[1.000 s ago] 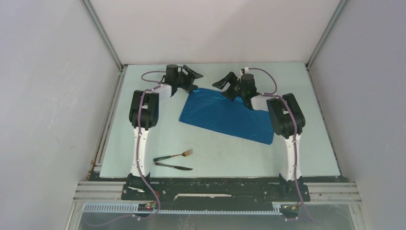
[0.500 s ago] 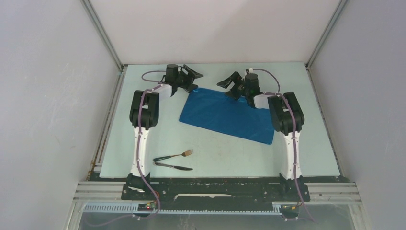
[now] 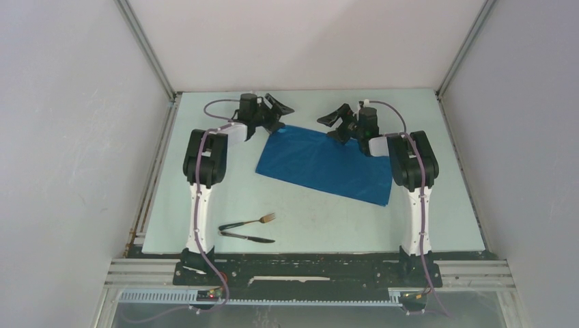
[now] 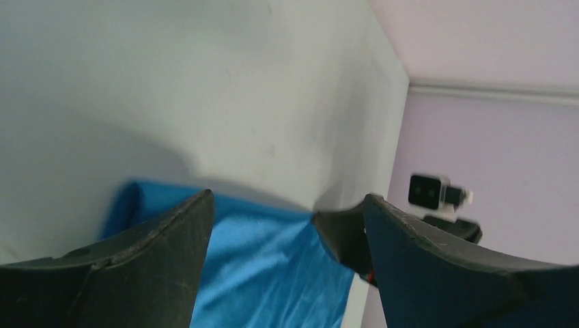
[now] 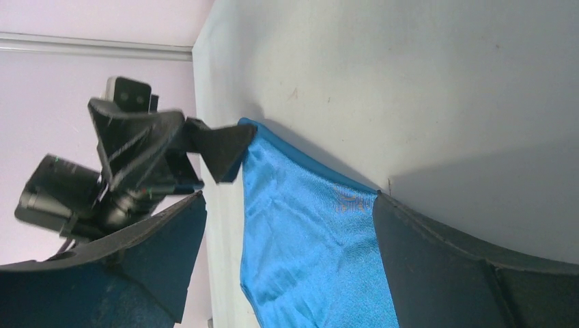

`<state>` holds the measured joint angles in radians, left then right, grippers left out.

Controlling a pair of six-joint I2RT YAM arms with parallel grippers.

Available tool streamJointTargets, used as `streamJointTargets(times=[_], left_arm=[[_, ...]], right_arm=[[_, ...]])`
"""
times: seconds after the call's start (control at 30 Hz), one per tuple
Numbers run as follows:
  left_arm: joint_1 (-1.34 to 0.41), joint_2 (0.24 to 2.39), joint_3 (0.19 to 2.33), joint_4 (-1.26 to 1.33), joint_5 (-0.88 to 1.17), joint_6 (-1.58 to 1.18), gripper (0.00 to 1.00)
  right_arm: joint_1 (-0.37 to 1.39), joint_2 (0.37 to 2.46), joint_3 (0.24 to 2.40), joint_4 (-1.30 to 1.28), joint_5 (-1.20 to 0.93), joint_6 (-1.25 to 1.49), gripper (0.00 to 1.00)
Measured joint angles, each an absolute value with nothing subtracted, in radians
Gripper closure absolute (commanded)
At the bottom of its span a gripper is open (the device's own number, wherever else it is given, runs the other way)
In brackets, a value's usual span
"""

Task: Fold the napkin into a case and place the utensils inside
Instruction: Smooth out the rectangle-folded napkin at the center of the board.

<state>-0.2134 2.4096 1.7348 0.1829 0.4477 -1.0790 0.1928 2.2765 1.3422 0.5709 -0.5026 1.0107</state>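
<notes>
The napkin (image 3: 321, 164) lies flat on the far middle of the tabletop (image 3: 328, 219) as a broad slanted rectangle, its left end further away than its right. It looks too wide yet to sleeve the cutlery, so more folding seems to be needed. Both arms reach out to its far edge. The left end effector (image 3: 281, 117) sits at the far left corner and the right end effector (image 3: 329, 128) further right along the same edge, their tips turned towards each other. Both are spread wide and pinch nothing. In the left wrist view, blue cloth fills the gap between the dark fingers (image 4: 136, 273). The right wrist view likewise shows the napkin (image 5: 307, 260) between its own fingers (image 5: 464, 273), with the other arm's tip at the cloth's corner. Whether that tip touches the fabric cannot be told. Having one open end effector at the left end of a single edge and the other near its middle suggests the aim is to take that edge in two places at once, so the cloth can be lifted evenly and brought over towards the near side without twisting. The fork (image 3: 256, 221) and knife (image 3: 247, 237) rest side by side on the near left, beside the left arm's base and well apart from the napkin, probably so they are out of the way during folding.
</notes>
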Motion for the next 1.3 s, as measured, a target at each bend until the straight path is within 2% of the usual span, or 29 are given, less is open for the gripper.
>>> streamJointTargets(times=[0.23, 0.47, 1.03, 1.3], left_arm=[[-0.321, 2.344, 1.545, 0.396, 0.453, -1.175, 0.14], [-0.374, 2.349, 1.558, 0.43, 0.457, -1.214, 0.14], [-0.233, 2.435, 1.583, 0.492, 0.449, -1.341, 0.14], [-0.204, 2.435, 1.607, 0.453, 0.459, -1.331, 0.09]], right_arm=[[0.192, 2.28, 1.34, 0.582, -0.504, 1.024, 0.0], [0.192, 2.28, 1.34, 0.582, -0.504, 1.028, 0.0], [0.169, 2.271, 1.284, 0.644, -0.53, 1.045, 0.0], [0.047, 2.191, 1.217, 0.548, -0.606, 1.019, 0.0]])
